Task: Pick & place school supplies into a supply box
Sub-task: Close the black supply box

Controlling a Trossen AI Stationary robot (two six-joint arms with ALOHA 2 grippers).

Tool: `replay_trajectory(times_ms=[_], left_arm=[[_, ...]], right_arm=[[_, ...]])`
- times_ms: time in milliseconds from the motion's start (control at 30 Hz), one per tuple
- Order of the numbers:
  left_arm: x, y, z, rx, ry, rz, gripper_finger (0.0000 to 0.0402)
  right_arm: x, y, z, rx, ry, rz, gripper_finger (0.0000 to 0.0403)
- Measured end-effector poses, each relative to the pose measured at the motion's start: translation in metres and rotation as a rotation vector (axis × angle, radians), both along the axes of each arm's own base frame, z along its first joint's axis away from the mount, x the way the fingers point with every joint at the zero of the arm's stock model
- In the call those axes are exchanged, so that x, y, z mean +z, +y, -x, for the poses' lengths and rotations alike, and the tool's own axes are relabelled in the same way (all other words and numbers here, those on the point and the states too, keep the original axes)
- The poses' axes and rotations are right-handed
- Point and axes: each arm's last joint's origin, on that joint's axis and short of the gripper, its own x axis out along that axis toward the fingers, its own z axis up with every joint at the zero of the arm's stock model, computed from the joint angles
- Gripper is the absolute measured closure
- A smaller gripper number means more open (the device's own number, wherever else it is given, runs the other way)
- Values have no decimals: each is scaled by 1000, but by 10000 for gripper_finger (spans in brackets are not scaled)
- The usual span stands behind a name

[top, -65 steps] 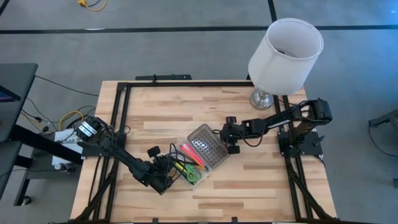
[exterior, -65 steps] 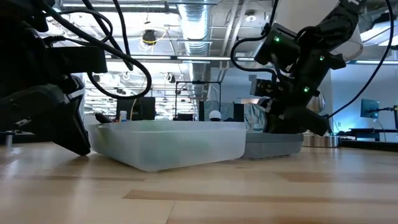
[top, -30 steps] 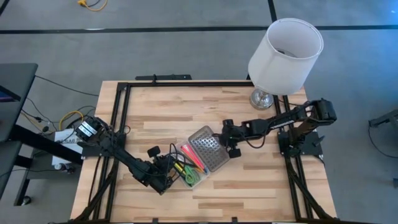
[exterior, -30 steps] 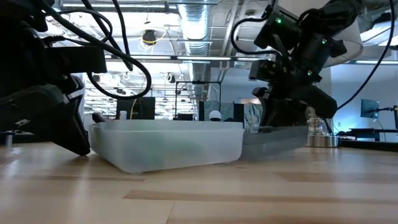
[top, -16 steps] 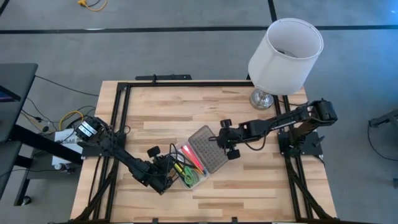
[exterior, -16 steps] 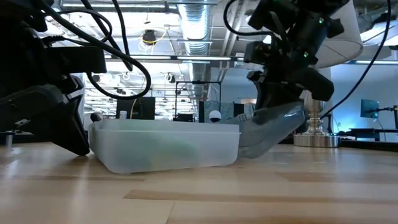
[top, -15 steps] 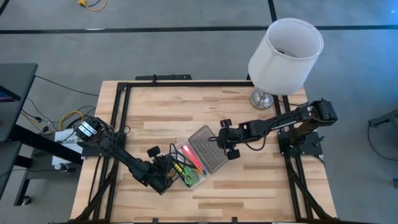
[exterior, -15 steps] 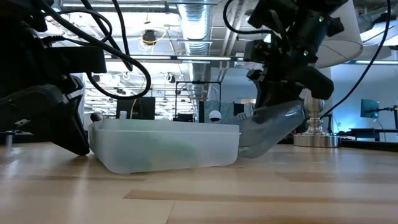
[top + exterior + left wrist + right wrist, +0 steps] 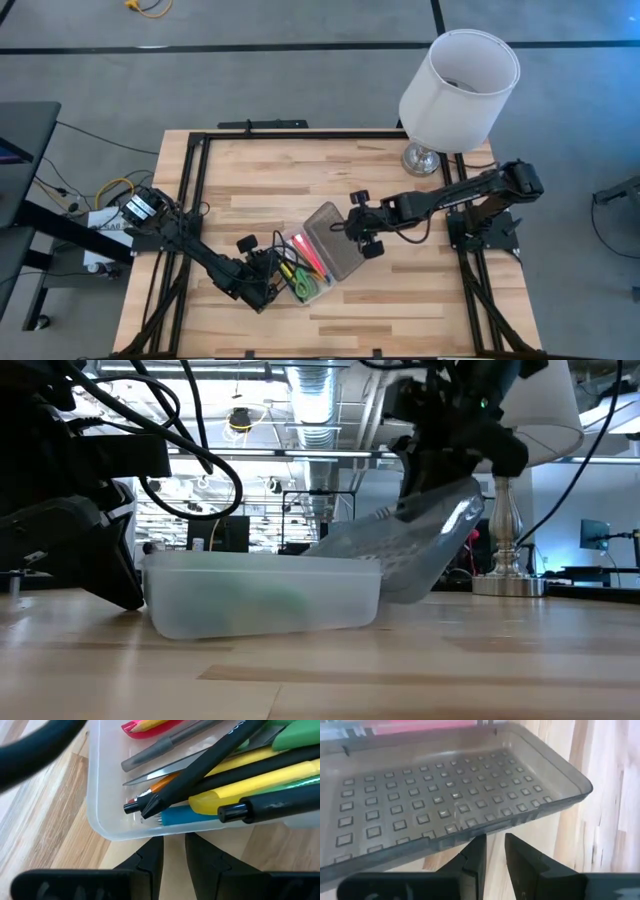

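Our right gripper [image 9: 352, 232] is under the free edge of the grey lid [image 9: 410, 545], its two fingers [image 9: 472, 855] drawn nearly together with only a thin gap showing between them; whether they pinch the lid's rim or merely push it up from below we cannot tell. The lid stands tilted, roughly halfway over, hinged along the right side of the supply box [image 9: 262, 595]. Our left gripper [image 9: 268, 285] rests against the box's near-left end, its fingers [image 9: 150, 860] likewise close together with a narrow gap and clamped on nothing we can see.

The school supplies [image 9: 235, 767] are already in the box, piled across one another, a black marker [image 9: 200, 767] lying slanted over the rest.

The risks, as we judge them: the lid slipping off our right fingers and falling open; the lid coming down on the raised marker and not seating; or the light box sliding left if our left gripper fails to brace it.
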Motion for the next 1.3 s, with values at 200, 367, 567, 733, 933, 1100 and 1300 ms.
replay_trajectory(times_ms=[200, 367, 567, 733, 933, 1100, 1300], left_arm=[[0, 0, 0, -2, 0, -4, 325], [0, 0, 0, -2, -2, -6, 325], [0, 0, 0, -2, -3, -7, 325], [0, 0, 0, -2, -4, -8, 325], [0, 0, 0, -2, -4, -9, 325], [0, 0, 0, -1, -6, -11, 325], [0, 0, 0, -7, -4, -15, 325]], right_arm=[[17, 8, -4, 9, -14, -12, 337], [26, 14, -7, 28, -44, -18, 337], [32, 19, -9, 37, -62, -16, 337], [36, 22, -10, 46, -75, 0, 337], [41, 22, -12, 53, -88, 3, 337], [48, 24, -14, 66, -110, 6, 337], [54, 28, -17, 92, -140, 9, 337]])
